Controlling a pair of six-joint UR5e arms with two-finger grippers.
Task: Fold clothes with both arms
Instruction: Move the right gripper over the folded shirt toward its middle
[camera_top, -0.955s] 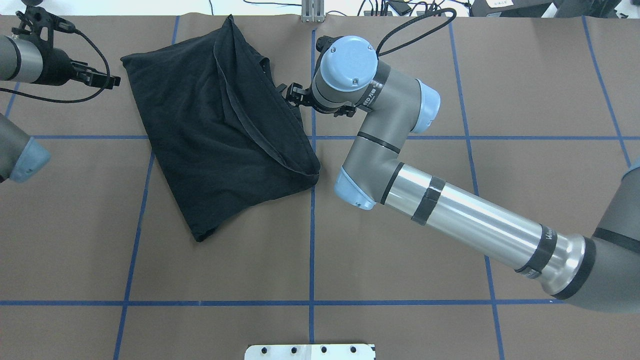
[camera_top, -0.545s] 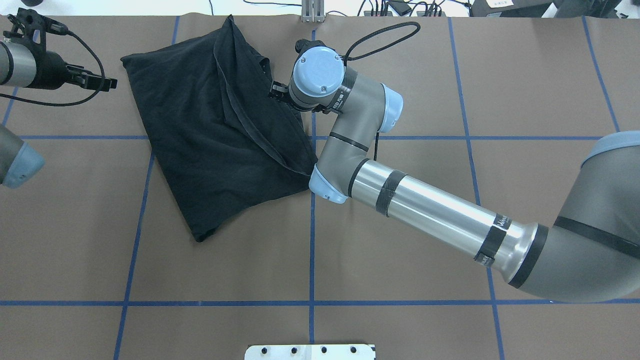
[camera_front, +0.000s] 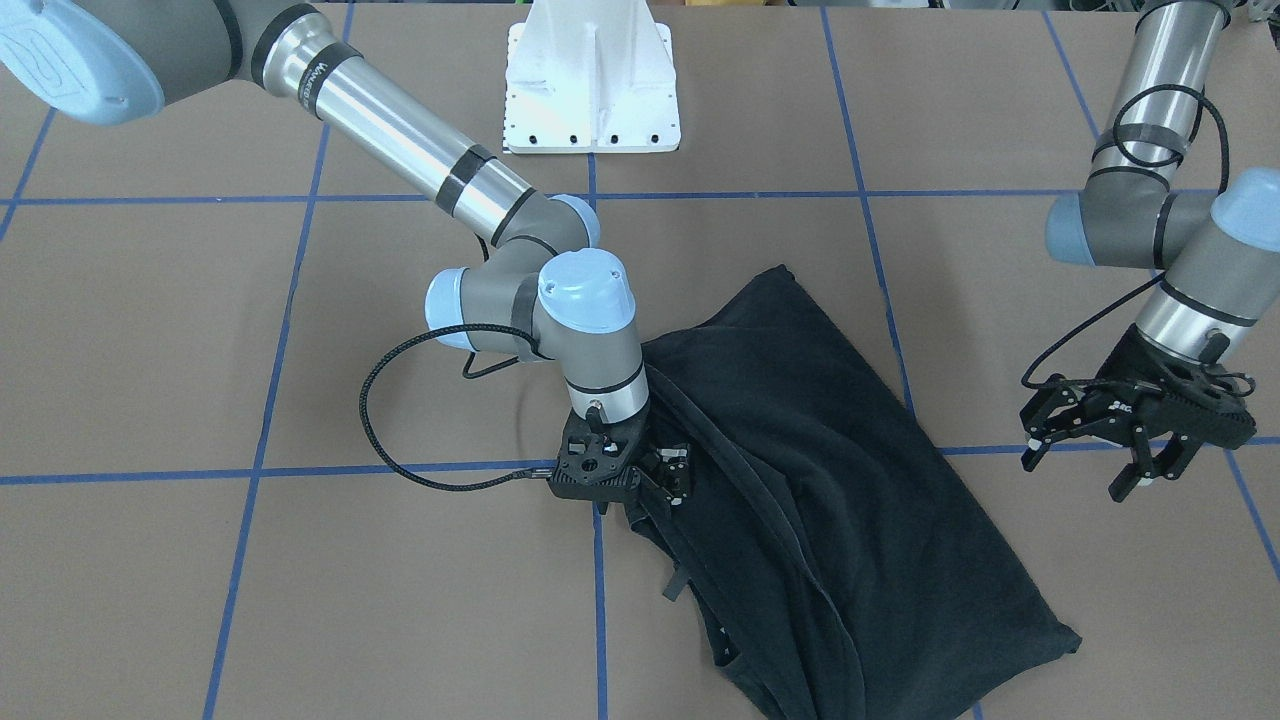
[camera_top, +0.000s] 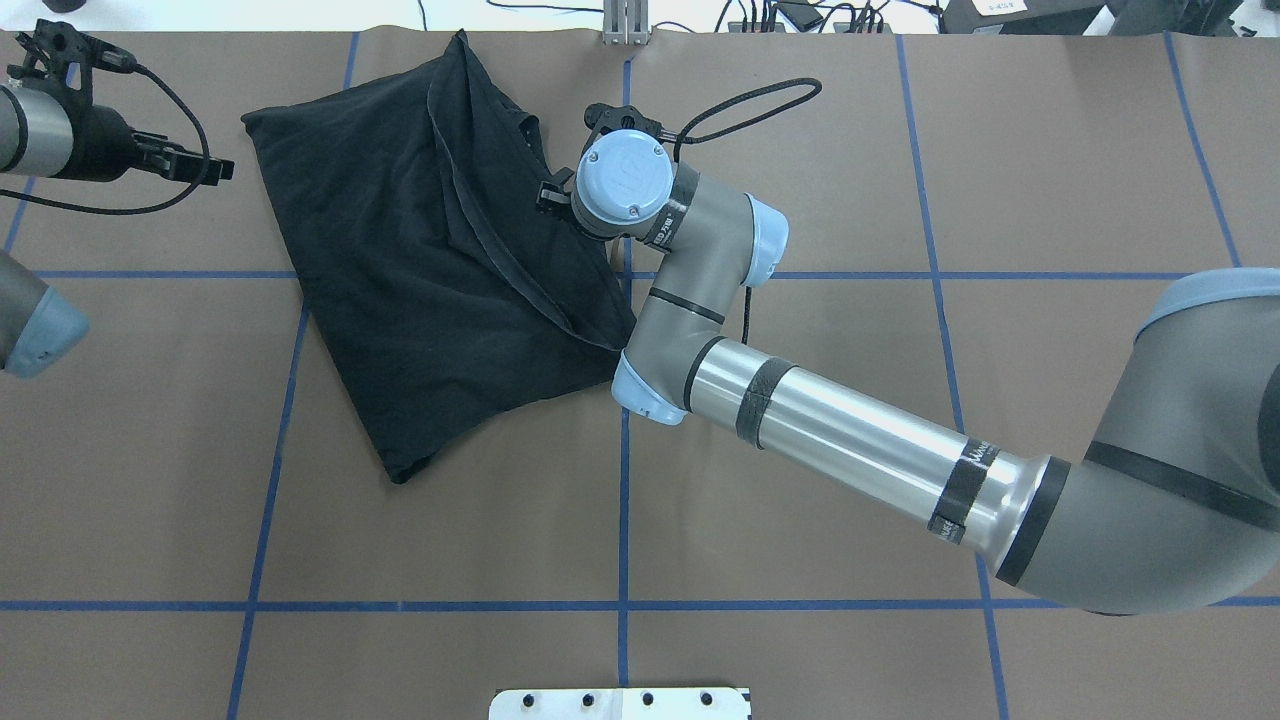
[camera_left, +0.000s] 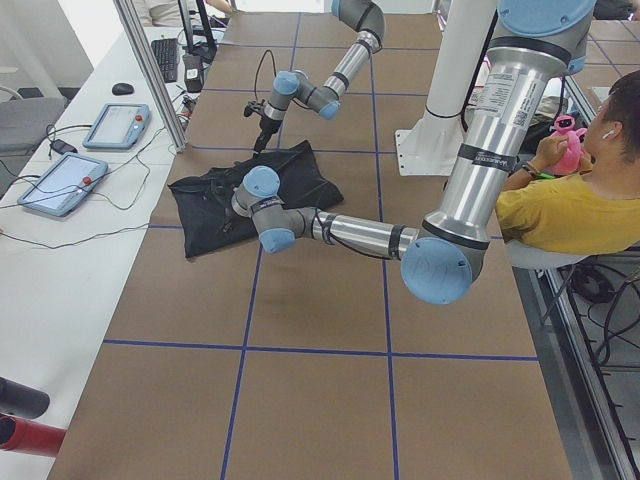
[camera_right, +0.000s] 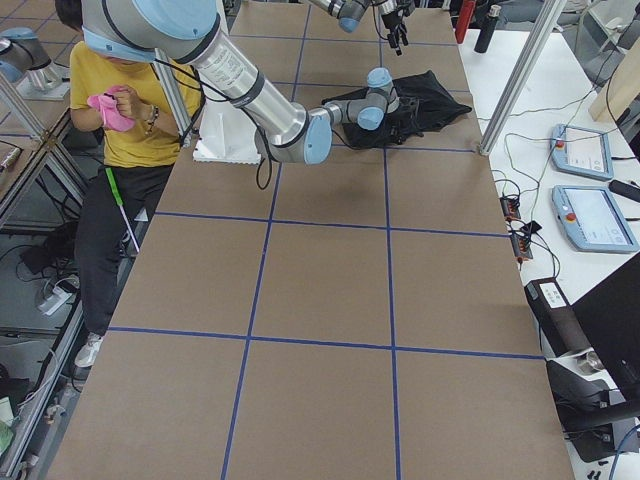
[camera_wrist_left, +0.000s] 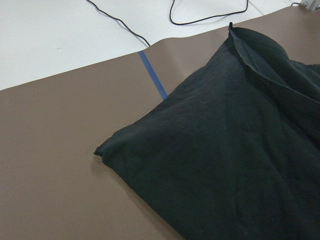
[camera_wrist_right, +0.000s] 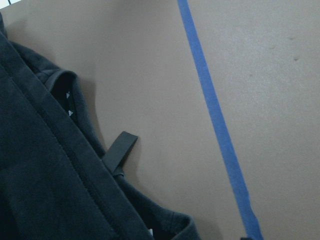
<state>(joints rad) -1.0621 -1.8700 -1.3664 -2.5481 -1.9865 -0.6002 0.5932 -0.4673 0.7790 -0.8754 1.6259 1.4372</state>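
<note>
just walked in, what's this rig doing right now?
Two-arm shirt fold in progress. The black T-shirt lies roughly folded on the brown table. The right gripper is down at the shirt's edge, close to a seam and a small tag; whether its jaws have closed on fabric is unclear. The left gripper hangs off the shirt's opposite side, jaws open, holding nothing and not touching the cloth.

The counter (camera_top: 450, 540) wears a brown covering crossed by blue tape lines (camera_top: 400, 606). Beside it a white bench (camera_left: 70, 280) carries two tablets (camera_left: 60, 183) and a keyboard (camera_left: 165, 58).
</note>
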